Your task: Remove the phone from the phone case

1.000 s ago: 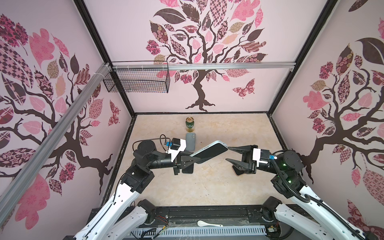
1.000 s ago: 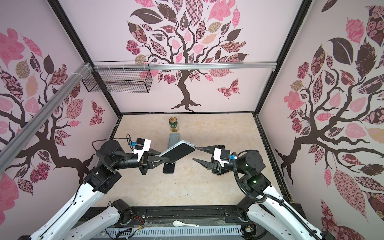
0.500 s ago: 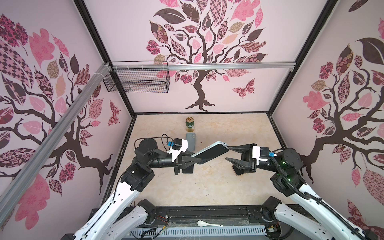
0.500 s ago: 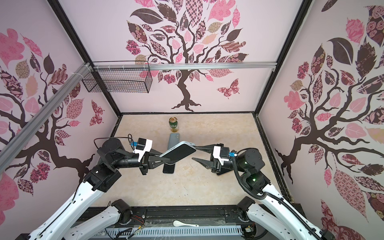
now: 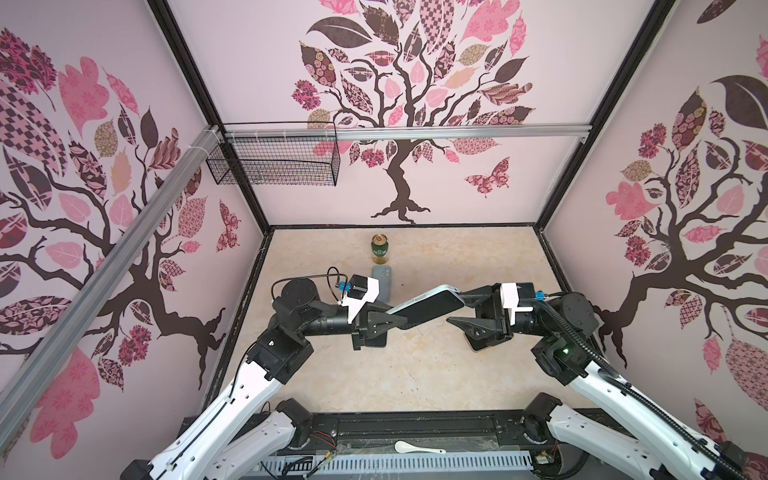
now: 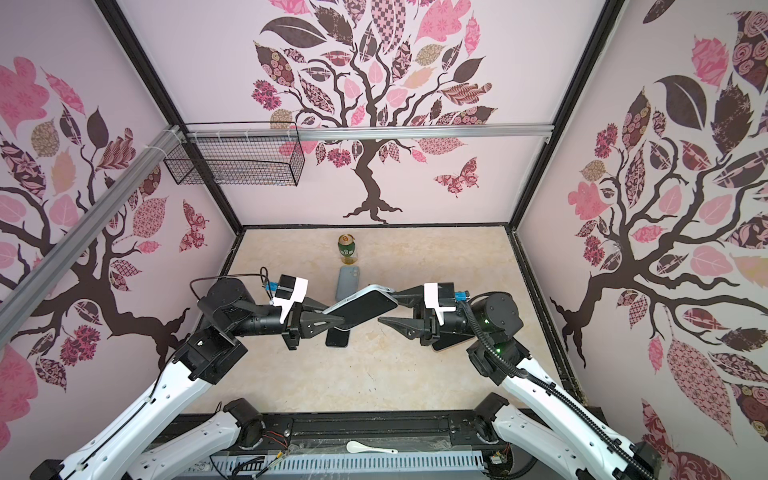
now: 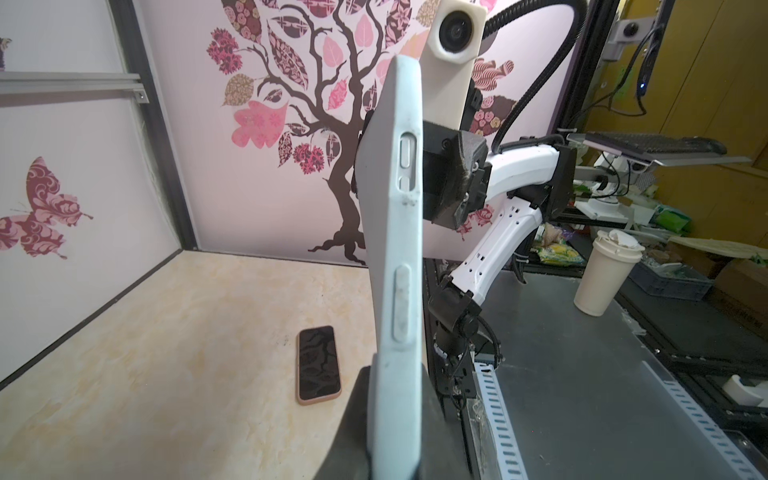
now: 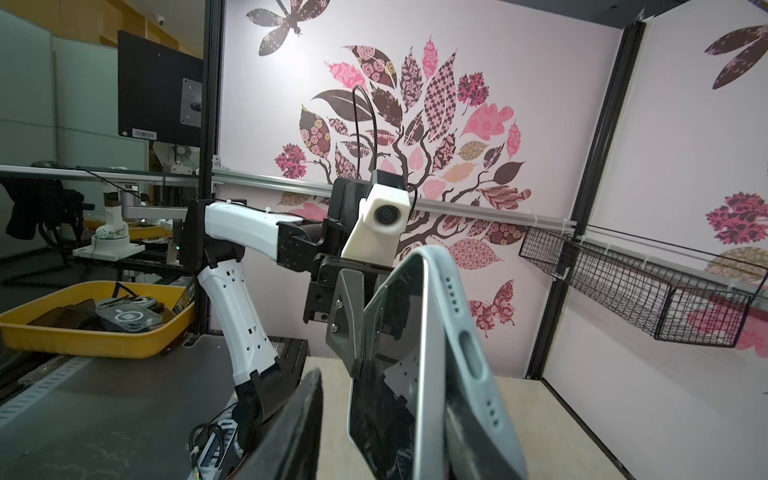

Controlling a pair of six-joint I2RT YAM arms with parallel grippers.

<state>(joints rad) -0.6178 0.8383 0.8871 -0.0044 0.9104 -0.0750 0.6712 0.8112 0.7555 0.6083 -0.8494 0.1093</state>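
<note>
Robotics lab, my test cell. Printed tree-decal walls (image 5: 436,187) boxed in by black frame posts (image 5: 185,62) and aluminium rail (image 5: 457,132), wire basket (image 5: 274,166) hung there. Past the open side: monitor (image 8: 160,87), keyboard (image 7: 652,143), paper cup (image 7: 604,274), yellow tray (image 8: 83,343) of loose gear. Cable duct (image 5: 395,461) runs along my base.

Pale pink walls (image 5: 457,187), tree-and-leaf decals, black corner posts. Beige marbled floor (image 5: 415,374). Black wire basket (image 5: 274,166) hung off aluminium rail (image 5: 457,132), back wall's left corner.
</note>
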